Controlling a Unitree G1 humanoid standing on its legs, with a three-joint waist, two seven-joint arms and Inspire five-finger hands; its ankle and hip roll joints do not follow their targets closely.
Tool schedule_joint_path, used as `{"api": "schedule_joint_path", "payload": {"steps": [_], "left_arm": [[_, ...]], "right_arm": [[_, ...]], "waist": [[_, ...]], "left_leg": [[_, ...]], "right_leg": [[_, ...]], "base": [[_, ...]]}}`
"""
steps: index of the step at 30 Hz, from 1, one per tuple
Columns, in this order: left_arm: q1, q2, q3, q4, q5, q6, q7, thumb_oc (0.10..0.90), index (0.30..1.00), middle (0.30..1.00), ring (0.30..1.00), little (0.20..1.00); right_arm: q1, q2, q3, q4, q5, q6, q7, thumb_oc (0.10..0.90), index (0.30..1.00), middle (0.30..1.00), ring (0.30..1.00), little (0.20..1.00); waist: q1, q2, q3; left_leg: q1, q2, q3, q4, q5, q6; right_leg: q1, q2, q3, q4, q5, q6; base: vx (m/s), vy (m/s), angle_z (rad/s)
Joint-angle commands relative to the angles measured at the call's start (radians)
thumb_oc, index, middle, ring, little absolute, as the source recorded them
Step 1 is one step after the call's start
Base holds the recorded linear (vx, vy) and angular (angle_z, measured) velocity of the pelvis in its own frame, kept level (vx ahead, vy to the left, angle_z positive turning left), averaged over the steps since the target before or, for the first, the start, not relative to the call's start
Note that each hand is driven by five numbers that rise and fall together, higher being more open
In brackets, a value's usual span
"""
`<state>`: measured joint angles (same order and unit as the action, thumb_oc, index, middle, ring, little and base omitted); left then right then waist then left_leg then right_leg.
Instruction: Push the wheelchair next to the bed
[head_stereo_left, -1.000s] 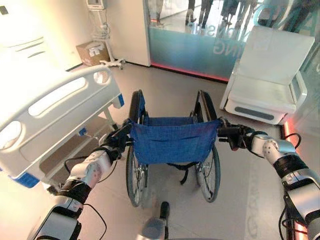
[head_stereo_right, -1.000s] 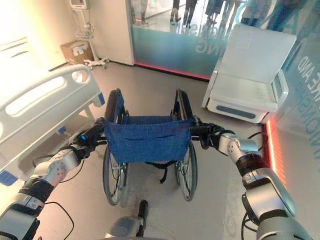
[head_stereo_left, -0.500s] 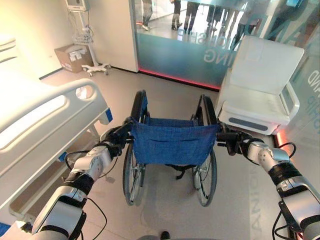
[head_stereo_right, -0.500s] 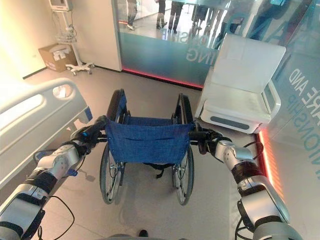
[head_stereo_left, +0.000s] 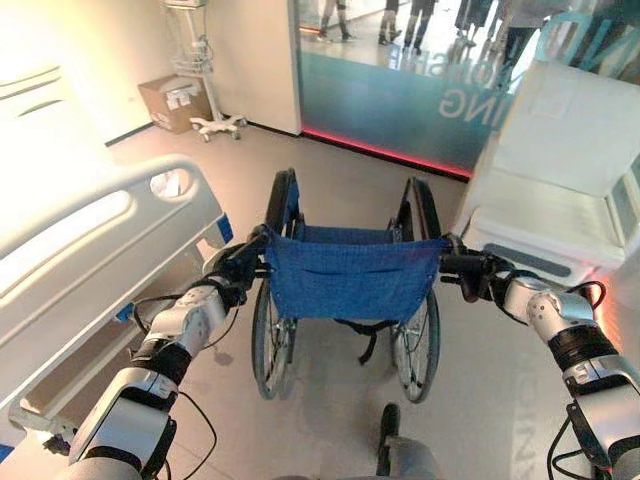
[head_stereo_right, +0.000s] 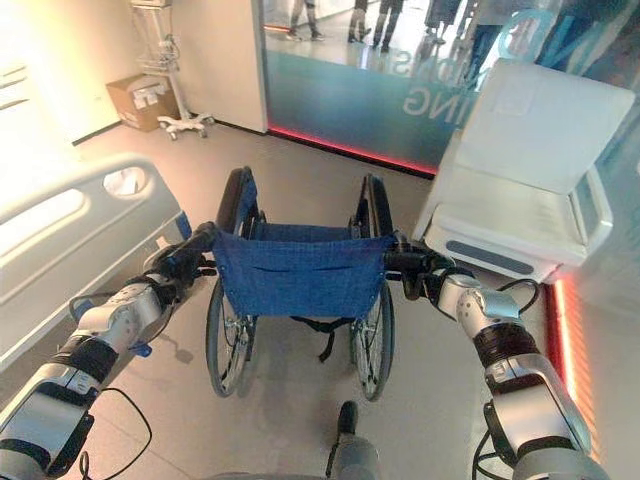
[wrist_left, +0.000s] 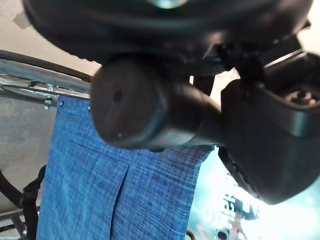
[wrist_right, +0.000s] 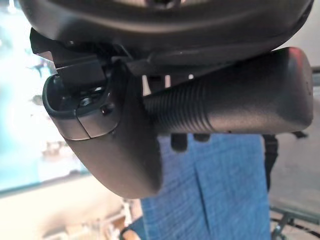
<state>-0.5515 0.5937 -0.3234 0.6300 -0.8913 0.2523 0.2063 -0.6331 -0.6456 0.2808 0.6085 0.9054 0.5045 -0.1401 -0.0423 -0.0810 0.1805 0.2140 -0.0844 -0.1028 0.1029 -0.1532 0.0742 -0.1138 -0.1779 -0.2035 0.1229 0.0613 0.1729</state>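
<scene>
**A:** Eye views – the wheelchair (head_stereo_left: 345, 285) sits just right of the bed (head_stereo_left: 90, 250), and it's crept a bit further along the bed's footboard than a second ago. Not fully alongside yet, I'd say.

**B:** Left wrist view – left hand (wrist_left: 210, 95) clenched round the push handle (wrist_left: 135, 110).

**A:** Right wrist view – right hand (wrist_right: 115, 135) wrapped on the other handle (wrist_right: 235, 100). White recliner (head_stereo_right: 525, 170) sits close on the right.

Blue-backed wheelchair (head_stereo_left: 345, 285) beside the white bed (head_stereo_left: 95, 250), left hand (head_stereo_left: 232, 280) and right hand (head_stereo_left: 482, 278) on its handles.
</scene>
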Motion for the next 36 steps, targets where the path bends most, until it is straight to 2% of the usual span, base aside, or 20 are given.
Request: {"api": "schedule_joint_path", "payload": {"steps": [1, 2, 3, 5, 7, 9, 10, 11, 12, 13, 16, 21, 22, 24, 25, 27, 30, 33, 34, 36], "left_arm": [[-0.041, -0.116, 0.065, 0.001, -0.053, -0.058, 0.042, 0.400, 0.300, 0.300, 0.300, 0.300], [-0.029, -0.113, 0.070, 0.002, -0.062, -0.065, 0.045, 0.400, 0.300, 0.300, 0.300, 0.300], [-0.020, -0.108, 0.075, -0.001, -0.066, -0.069, 0.039, 0.400, 0.300, 0.300, 0.300, 0.300], [-0.013, -0.095, 0.088, -0.012, -0.078, -0.068, 0.032, 0.400, 0.300, 0.300, 0.300, 0.300], [-0.009, -0.092, 0.093, -0.013, -0.076, -0.071, 0.015, 0.400, 0.300, 0.300, 0.300, 0.300], [-0.013, -0.084, 0.097, -0.007, -0.074, -0.075, -0.006, 0.400, 0.300, 0.300, 0.300, 0.300], [-0.028, -0.070, 0.094, 0.005, -0.078, -0.073, -0.026, 0.400, 0.300, 0.300, 0.300, 0.300], [-0.032, -0.067, 0.092, 0.010, -0.082, -0.074, -0.031, 0.400, 0.300, 0.300, 0.300, 0.300], [-0.042, -0.065, 0.087, 0.020, -0.082, -0.075, -0.039, 0.400, 0.300, 0.300, 0.300, 0.300], [-0.049, -0.064, 0.076, 0.019, -0.085, -0.073, -0.041, 0.400, 0.300, 0.300, 0.300, 0.300], [-0.032, -0.060, 0.075, -0.008, -0.074, -0.068, -0.042, 0.400, 0.300, 0.300, 0.300, 0.300], [-0.011, -0.030, 0.113, -0.044, -0.089, -0.039, -0.034, 0.400, 0.300, 0.300, 0.300, 0.300], [-0.032, -0.036, 0.106, -0.022, -0.097, -0.037, -0.025, 0.400, 0.300, 0.300, 0.300, 0.300], [-0.072, -0.048, 0.086, 0.018, -0.103, -0.032, -0.029, 0.400, 0.300, 0.300, 0.300, 0.300], [-0.083, -0.054, 0.077, 0.026, -0.101, -0.032, -0.028, 0.400, 0.300, 0.300, 0.300, 0.300], [-0.121, -0.079, 0.038, 0.057, -0.089, -0.039, -0.033, 0.400, 0.300, 0.300, 0.300, 0.300], [-0.154, -0.112, 0.013, 0.071, -0.082, -0.050, -0.011, 0.400, 0.300, 0.300, 0.300, 0.300], [-0.161, -0.127, 0.015, 0.071, -0.074, -0.052, 0.000, 0.400, 0.300, 0.300, 0.300, 0.300], [-0.171, -0.136, 0.021, 0.078, -0.061, -0.059, 0.005, 0.400, 0.300, 0.300, 0.300, 0.300], [-0.177, -0.137, 0.022, 0.075, -0.057, -0.063, 0.009, 0.400, 0.300, 0.300, 0.300, 0.300]], "right_arm": [[-0.030, 0.121, 0.076, -0.034, 0.019, -0.052, 0.035, 0.400, 0.300, 0.300, 0.300, 0.300], [-0.027, 0.120, 0.099, -0.048, 0.013, -0.057, 0.026, 0.400, 0.300, 0.300, 0.300, 0.300], [-0.023, 0.113, 0.107, -0.061, 0.012, -0.063, 0.018, 0.400, 0.300, 0.300, 0.300, 0.300], [-0.021, 0.102, 0.109, -0.075, 0.018, -0.072, -0.004, 0.400, 0.300, 0.300, 0.300, 0.300], [-0.024, 0.102, 0.107, -0.070, 0.016, -0.092, -0.027, 0.400, 0.300, 0.300, 0.300, 0.300], [-0.046, 0.109, 0.108, -0.061, 0.011, -0.097, -0.050, 0.400, 0.300, 0.300, 0.300, 0.300], [-0.074, 0.121, 0.116, -0.045, 0.016, -0.100, -0.080, 0.400, 0.300, 0.300, 0.300, 0.300], [-0.081, 0.124, 0.118, -0.039, 0.021, -0.104, -0.088, 0.400, 0.300, 0.300, 0.300, 0.300], [-0.095, 0.134, 0.127, -0.031, 0.033, -0.113, -0.116, 0.400, 0.300, 0.300, 0.300, 0.300], [-0.103, 0.147, 0.139, -0.031, 0.046, -0.124, -0.155, 0.400, 0.300, 0.300, 0.300, 0.300], [-0.076, 0.146, 0.141, -0.055, 0.049, -0.133, -0.189, 0.400, 0.300, 0.300, 0.300, 0.300], [-0.037, 0.136, 0.115, -0.069, 0.027, -0.122, -0.129, 0.400, 0.300, 0.300, 0.300, 0.300], [-0.016, 0.155, 0.110, -0.060, 0.006, -0.132, -0.105, 0.400, 0.300, 0.300, 0.300, 0.300], [-0.001, 0.163, 0.105, -0.053, -0.001, -0.135, -0.102, 0.400, 0.300, 0.300, 0.300, 0.300], [0.002, 0.163, 0.105, -0.054, -0.004, -0.134, -0.102, 0.400, 0.300, 0.300, 0.300, 0.300], [0.023, 0.152, 0.094, -0.059, -0.018, -0.132, -0.087, 0.400, 0.300, 0.300, 0.300, 0.300], [0.036, 0.140, 0.084, -0.066, -0.022, -0.136, -0.056, 0.400, 0.300, 0.300, 0.300, 0.300], [0.025, 0.145, 0.084, -0.059, -0.030, -0.130, -0.040, 0.400, 0.300, 0.300, 0.300, 0.300], [-0.011, 0.150, 0.092, -0.045, -0.038, -0.115, -0.008, 0.400, 0.300, 0.300, 0.300, 0.300], [-0.044, 0.149, 0.100, -0.038, -0.050, -0.104, 0.010, 0.400, 0.300, 0.300, 0.300, 0.300]], "waist": [[-0.017, 0.048, -0.055], [-0.013, 0.051, -0.061], [-0.007, 0.037, -0.061], [0.005, 0.027, -0.047], [0.017, 0.034, -0.031], [0.031, 0.040, -0.017], [0.043, 0.052, -0.009], [0.046, 0.052, -0.006], [0.058, 0.062, -0.006], [0.080, 0.073, -0.004], [0.110, 0.072, -0.010], [0.130, 0.069, -0.038], [0.136, 0.063, -0.052], [0.143, 0.038, -0.070], [0.141, 0.035, -0.072], [0.129, 0.032, -0.075], [0.106, 0.035, -0.065], [0.102, 0.037, -0.064], [0.097, 0.050, -0.063], [0.090, 0.049, -0.056]], "left_leg": [[0.035, 0.047, 0.129, 0.260, 0.060, -0.104], [-0.038, 0.061, 0.154, 0.492, 0.189, -0.152], [-0.109, 0.056, 0.174, 0.608, 0.233, -0.164], [-0.250, 0.076, 0.212, 0.750, 0.232, -0.165], [-0.311, 0.093, 0.229, 0.700, 0.199, -0.147], [-0.323, 0.090, 0.243, 0.566, 0.186, -0.132], [-0.327, 0.092, 0.262, 0.381, 0.201, -0.130], [-0.326, 0.090, 0.267, 0.339, 0.206, -0.129], [-0.337, 0.086, 0.268, 0.204, 0.227, -0.133], [-0.350, 0.084, 0.248, -0.001, 0.302, -0.153], [-0.400, 0.107, 0.243, -0.177, 0.380, -0.172], [-0.391, 0.124, 0.291, -0.144, 0.357, -0.157], [-0.371, 0.125, 0.304, -0.099, 0.324, -0.134], [-0.336, 0.099, 0.317, -0.088, 0.287, -0.102], [-0.329, 0.092, 0.322, -0.088, 0.280, -0.094], [-0.298, 0.061, 0.323, -0.085, 0.256, -0.068], [-0.235, 0.029, 0.321, -0.073, 0.195, -0.053], [-0.209, 0.025, 0.325, -0.079, 0.183, -0.047], [-0.188, 0.035, 0.332, -0.084, 0.190, -0.044], [-0.164, 0.035, 0.330, -0.081, 0.178, -0.051]], "right_leg": [[-0.048, 0.045, 0.003, -0.036, 0.109, -0.072], [0.008, 0.068, 0.001, -0.046, 0.068, -0.115], [0.040, 0.063, -0.004, -0.051, 0.048, -0.137], [0.093, 0.063, -0.011, -0.047, 0.011, -0.163], [0.132, 0.076, -0.003, -0.039, -0.016, -0.167], [0.171, 0.090, 0.014, -0.036, -0.043, -0.164], [0.201, 0.114, 0.026, -0.038, -0.061, -0.162], [0.209, 0.118, 0.031, -0.041, -0.063, -0.161], [0.227, 0.136, 0.034, -0.046, -0.070, -0.158], [0.278, 0.161, 0.044, -0.059, -0.089, -0.153], [0.353, 0.176, 0.065, -0.075, -0.115, -0.150], [0.423, 0.136, 0.048, -0.062, -0.182, -0.127], [0.445, 0.094, 0.012, -0.038, -0.208, -0.103], [0.452, 0.021, -0.044, 0.022, -0.164, -0.051], [0.444, 0.003, -0.054, 0.060, -0.139, -0.044], [0.371, -0.065, -0.073, 0.273, -0.016, -0.030], [0.270, -0.123, -0.065, 0.457, 0.009, -0.030], [0.255, -0.125, -0.077, 0.426, -0.004, -0.035], [0.238, -0.088, -0.105, 0.294, -0.028, -0.057], [0.219, -0.064, -0.111, 0.193, -0.034, -0.054]], "base": [[0.50, -0.356, 0.61], [0.36, -0.293, 0.73], [0.41, -0.327, 0.69], [0.33, -0.190, 0.02], [0.32, -0.068, -0.30], [0.40, 0.047, -0.11], [0.46, 0.085, 0.07], [0.50, 0.115, 0.07], [0.55, 0.127, 0.07], [0.61, 0.133, -0.05], [0.50, 0.128, -0.13], [0.45, 0.236, -0.49], [0.52, 0.352, -0.50], [0.47, 0.329, -0.49], [0.33, 0.306, -0.29], [0.33, 0.361, -0.26], [0.32, 0.283, 0.03], [0.20, 0.082, 0.30], [0.22, 0.023, 0.12], [0.22, 0.004, -0.05]]}}
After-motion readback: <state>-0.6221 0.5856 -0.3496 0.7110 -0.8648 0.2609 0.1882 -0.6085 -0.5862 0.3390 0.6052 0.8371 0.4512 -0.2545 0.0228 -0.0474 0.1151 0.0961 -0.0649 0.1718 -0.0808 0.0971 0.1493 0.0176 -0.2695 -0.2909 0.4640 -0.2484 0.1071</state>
